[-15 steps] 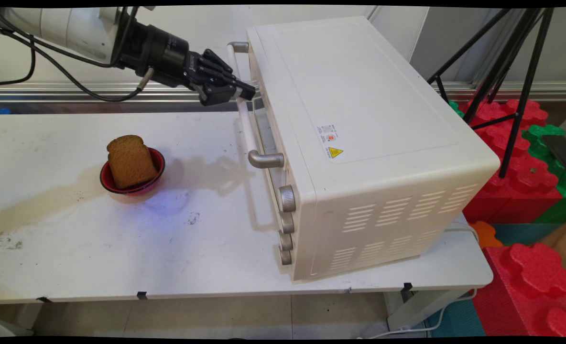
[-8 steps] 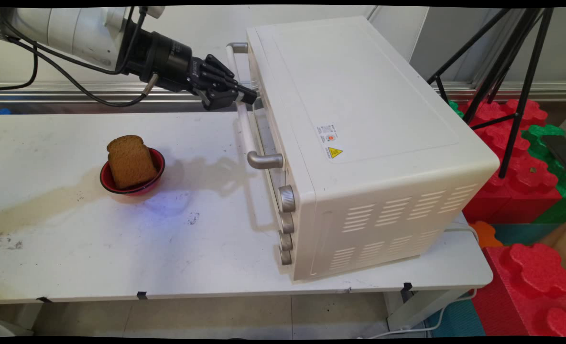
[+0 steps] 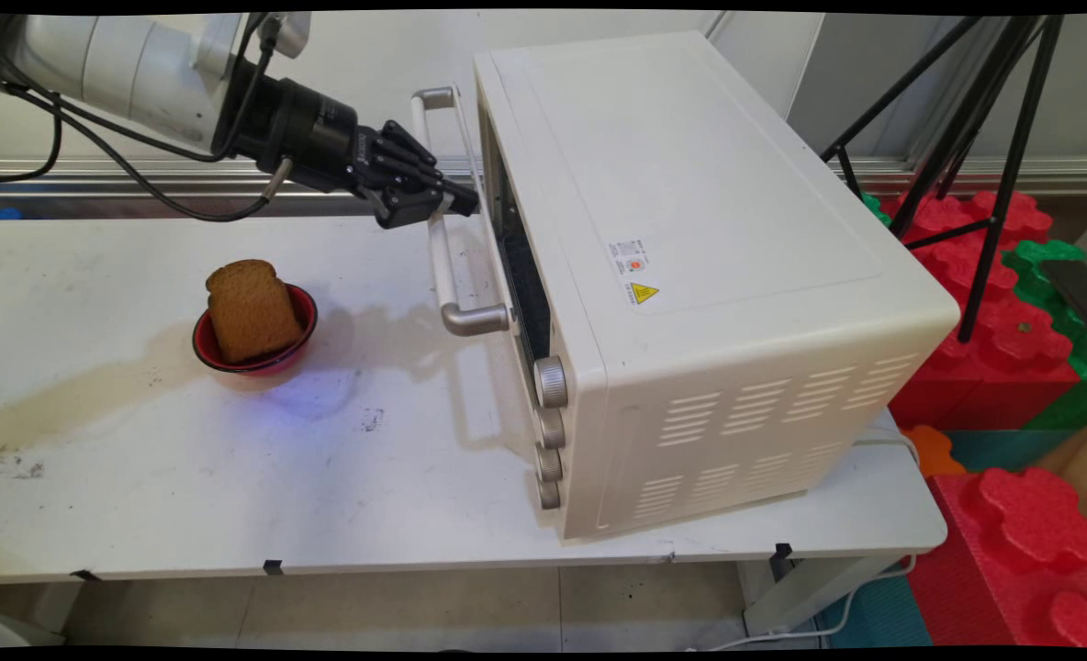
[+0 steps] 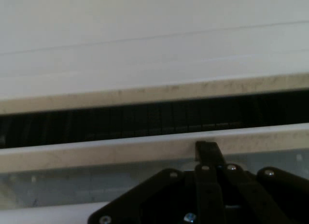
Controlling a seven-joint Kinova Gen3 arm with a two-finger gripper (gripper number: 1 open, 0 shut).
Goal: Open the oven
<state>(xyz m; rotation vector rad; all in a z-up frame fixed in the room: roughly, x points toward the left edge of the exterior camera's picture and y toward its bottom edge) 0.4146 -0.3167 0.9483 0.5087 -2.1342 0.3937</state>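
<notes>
White table (image 3: 231,477) holds a cream toaster oven (image 3: 690,275), its door ajar; the gripper (image 3: 447,204) pinches the door handle (image 3: 442,248); a bread slice (image 3: 250,310) stands in a red bowl (image 3: 300,335)

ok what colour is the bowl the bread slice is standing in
Red, with a dark rim: the bowl under the bread slice shows best in the main view.

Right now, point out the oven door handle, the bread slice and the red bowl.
oven door handle (image 3: 441,257): main view, on the white bar.
bread slice (image 3: 250,308): main view, on its brown face.
red bowl (image 3: 306,308): main view, on its right rim.
</notes>
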